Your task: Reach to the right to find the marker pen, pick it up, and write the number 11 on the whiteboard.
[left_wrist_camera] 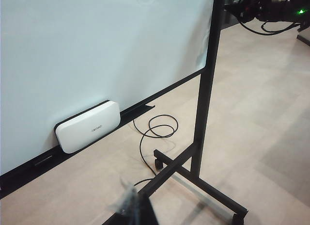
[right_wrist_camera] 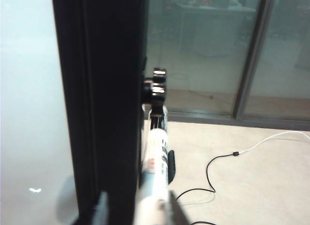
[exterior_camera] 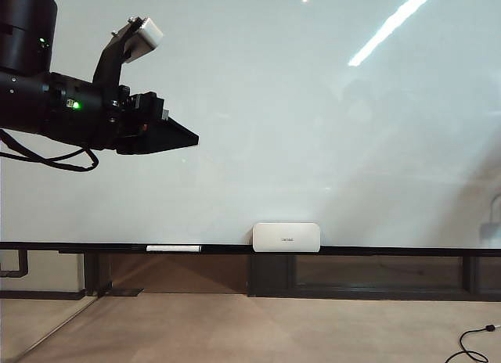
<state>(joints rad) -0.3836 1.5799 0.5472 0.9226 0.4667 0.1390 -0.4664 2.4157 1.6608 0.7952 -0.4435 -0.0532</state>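
**Board blank, pen being reached at the right post**

Whiteboard (exterior_camera: 274, 105) is filling the exterior view and is showing no strokes, so the writing of 11 is not yet begun. The left end effector (exterior_camera: 168, 132) is hanging high at the left in front of the board; its fingers are looking closed together, though I cannot tell for certain. A white box (exterior_camera: 286, 237) is sitting on the lower rail (exterior_camera: 376, 250), with a slim white stick (exterior_camera: 173, 248) lying on the rail to its left. The right arm is not appearing here.

The left wrist view is showing the box from the side, a black cable (left_wrist_camera: 155, 133) coiling on the floor, and the board's right post (left_wrist_camera: 206, 84); the end effector itself is only a blur.

The right wrist view alone is showing the marker pen (right_wrist_camera: 154, 157), standing upright just beside the dark post. The right end effector (right_wrist_camera: 135, 208) is sitting around its lower end; whether the fingers are clamping it I cannot tell. Picking up and writing are both left.
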